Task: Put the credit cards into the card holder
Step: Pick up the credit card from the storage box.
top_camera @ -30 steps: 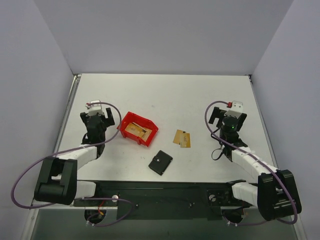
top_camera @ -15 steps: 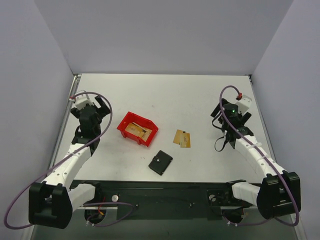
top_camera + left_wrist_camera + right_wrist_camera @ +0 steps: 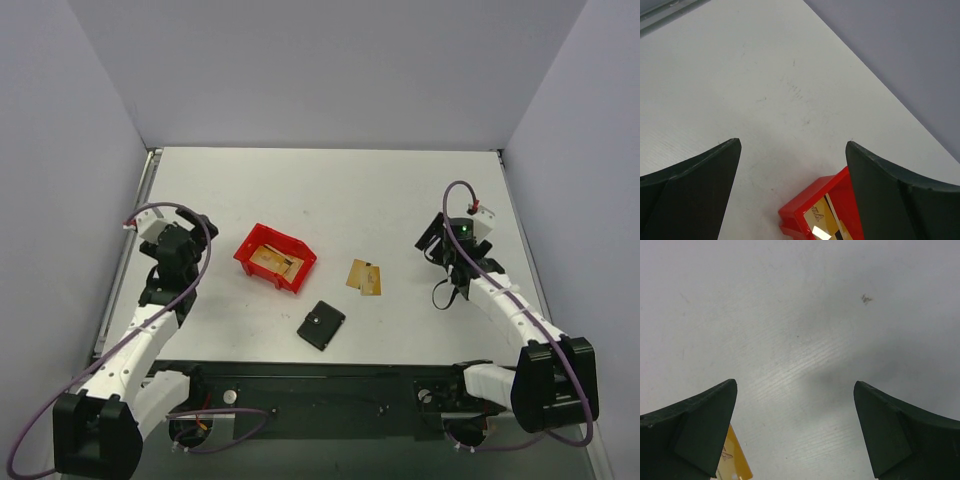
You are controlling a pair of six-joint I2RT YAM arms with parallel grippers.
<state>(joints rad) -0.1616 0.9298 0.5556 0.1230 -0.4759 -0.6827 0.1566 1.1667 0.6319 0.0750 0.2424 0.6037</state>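
Jaws on both arms gape wide, seemingly ready for thin gold-tan credit cards (image 3: pixel 364 277) near the flat black card holder (image 3: pixel 321 325).

High overhead view, two low wrist views, sharing table (image 3: pixel 400 200)

A red bin (image 3: pixel 300 262) near the black left gripper (image 3: pixel 792 145) holds gold-tan credit cards (image 3: pixel 268 259). Two more gold-tan cards lie near the black right gripper (image 3: pixel 795 385). The card holder (image 3: pixel 321 325) is black with a silver stud.
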